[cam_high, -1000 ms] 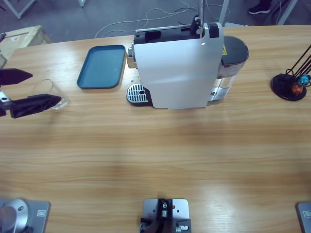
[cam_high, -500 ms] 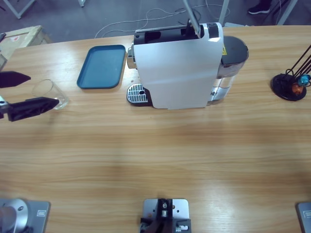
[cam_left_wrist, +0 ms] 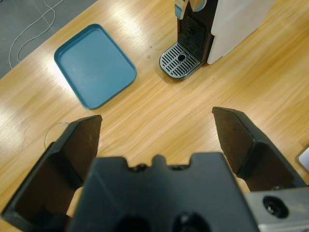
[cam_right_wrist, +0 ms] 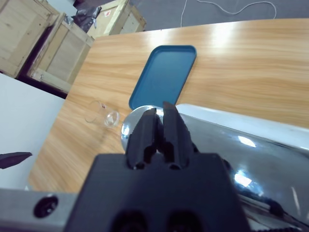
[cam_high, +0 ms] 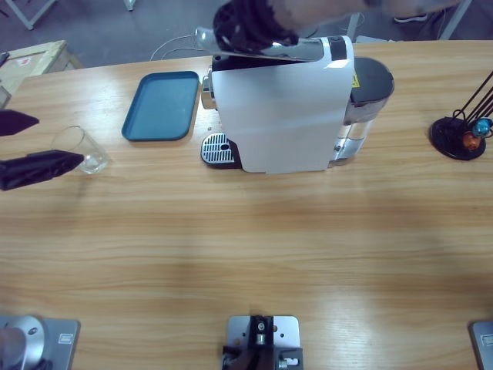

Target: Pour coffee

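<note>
A clear glass [cam_high: 88,158] stands on the table at the far left, and no coffee shows in it. My left gripper [cam_high: 59,139] is open at the left edge, with one jaw beside the glass's near rim, not touching it. In the left wrist view the left gripper [cam_left_wrist: 157,118] is spread wide, and the glass's rim [cam_left_wrist: 52,131] peeks out beside one jaw. My right gripper [cam_high: 248,27] is shut on top of the white coffee machine [cam_high: 281,116]. It rests against the silver lever [cam_high: 296,49], which lies flat. The right wrist view shows the right gripper [cam_right_wrist: 160,108] closed over the lever's end [cam_right_wrist: 135,126].
A blue tray [cam_high: 162,105] lies left of the machine, behind the glass. The machine's drip grate [cam_high: 216,149] faces left. A black capsule stand [cam_high: 460,136] with blue and orange capsules sits at the far right. Wooden crates [cam_right_wrist: 58,43] stand beyond the table's end.
The machine's lever has swung from upright down to flat, with the right gripper now on it. The left gripper has drawn back leftward from the glass.
</note>
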You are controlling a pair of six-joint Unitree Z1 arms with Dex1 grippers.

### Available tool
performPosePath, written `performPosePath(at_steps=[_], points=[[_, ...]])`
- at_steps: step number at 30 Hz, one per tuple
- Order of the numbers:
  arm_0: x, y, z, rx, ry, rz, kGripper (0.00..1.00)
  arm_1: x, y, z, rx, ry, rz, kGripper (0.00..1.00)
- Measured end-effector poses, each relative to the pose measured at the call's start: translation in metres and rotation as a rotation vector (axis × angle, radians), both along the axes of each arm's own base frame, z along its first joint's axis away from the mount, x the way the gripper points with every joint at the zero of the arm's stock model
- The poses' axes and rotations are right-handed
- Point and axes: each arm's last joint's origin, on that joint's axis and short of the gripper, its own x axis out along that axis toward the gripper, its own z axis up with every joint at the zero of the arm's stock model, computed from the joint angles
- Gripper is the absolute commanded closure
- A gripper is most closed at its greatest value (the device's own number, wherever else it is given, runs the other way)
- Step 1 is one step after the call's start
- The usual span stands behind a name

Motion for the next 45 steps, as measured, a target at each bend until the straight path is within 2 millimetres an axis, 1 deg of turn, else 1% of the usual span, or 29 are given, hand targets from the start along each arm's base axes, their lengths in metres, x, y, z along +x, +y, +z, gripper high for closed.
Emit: performPosePath(at_steps=[5, 13, 15, 16, 20, 21, 22, 23, 26, 28, 29, 30, 31, 33, 34, 35, 37, 40, 42, 45], points=[[0.000, 0.000, 0.004, -0.009, -0.006, 0.001, 0.009, 0.002, 0.004, -0.006, -0.013, 0.011, 0.002, 1.000], [0.000, 0.000, 0.004, -0.033, 0.012, 0.024, 0.009, 0.003, 0.007, -0.005, -0.041, 0.027, -0.005, 1.000], [0.000, 0.000, 0.003, -0.035, 0.014, 0.027, 0.009, 0.003, 0.007, -0.008, -0.051, 0.033, -0.006, 1.000], [0.000, 0.000, 0.003, -0.036, 0.014, 0.028, 0.009, 0.003, 0.008, -0.013, -0.063, 0.043, -0.005, 1.000], [0.000, 0.000, 0.003, -0.037, 0.016, 0.030, 0.009, 0.003, 0.009, -0.014, -0.064, 0.043, -0.004, 1.000], [0.000, 0.000, 0.003, -0.038, 0.016, 0.031, 0.009, 0.003, 0.009, -0.014, -0.064, 0.043, -0.005, 0.943], [0.000, 0.000, 0.003, -0.038, 0.016, 0.031, 0.009, 0.003, 0.009, -0.014, -0.065, 0.041, -0.008, 0.281], [0.000, 0.000, 0.003, -0.037, 0.016, 0.032, 0.009, 0.003, 0.009, -0.013, -0.071, 0.034, -0.008, 0.006], [0.001, 0.002, 0.000, -0.022, 0.008, 0.063, 0.009, -0.002, 0.005, -0.006, -0.139, -0.049, 0.049, 0.000], [0.002, 0.005, -0.003, -0.012, -0.001, 0.127, 0.009, -0.012, -0.004, 0.005, -0.207, -0.111, 0.098, 0.000], [0.004, 0.007, -0.004, -0.010, -0.008, 0.176, 0.009, -0.019, -0.011, 0.013, -0.245, -0.144, 0.120, 0.000], [0.005, 0.010, -0.005, -0.012, -0.013, 0.228, 0.009, -0.029, -0.021, 0.029, -0.270, -0.192, 0.136, 0.000], [0.008, 0.013, -0.005, -0.016, -0.017, 0.285, 0.009, -0.039, -0.033, 0.047, -0.281, -0.234, 0.140, 0.000], [0.015, 0.020, -0.007, -0.023, -0.014, 0.393, 0.009, -0.065, -0.065, 0.082, -0.278, -0.290, 0.134, 0.000], [0.021, 0.024, -0.010, -0.015, -0.006, 0.448, 0.009, -0.078, -0.081, 0.092, -0.282, -0.297, 0.131, 0.000], [0.028, 0.027, -0.014, -0.003, 0.008, 0.502, 0.009, -0.091, -0.095, 0.096, -0.293, -0.297, 0.128, 0.000], [0.041, 0.030, -0.028, 0.030, 0.047, 0.592, 0.009, -0.115, -0.118, 0.087, -0.342, -0.275, 0.136, 0.000], [0.060, 0.027, -0.056, 0.044, 0.083, 0.656, 0.009, -0.142, -0.137, 0.062, -0.430, -0.223, 0.143, 0.000], [0.067, 0.024, -0.074, 0.022, 0.078, 0.675, 0.009, -0.153, -0.147, 0.048, -0.458, -0.188, 0.133, 0.000], [0.077, 0.019, -0.089, 0.007, 0.073, 0.688, 0.009, -0.162, -0.159, 0.040, -0.462, -0.169, 0.118, 0.000]])
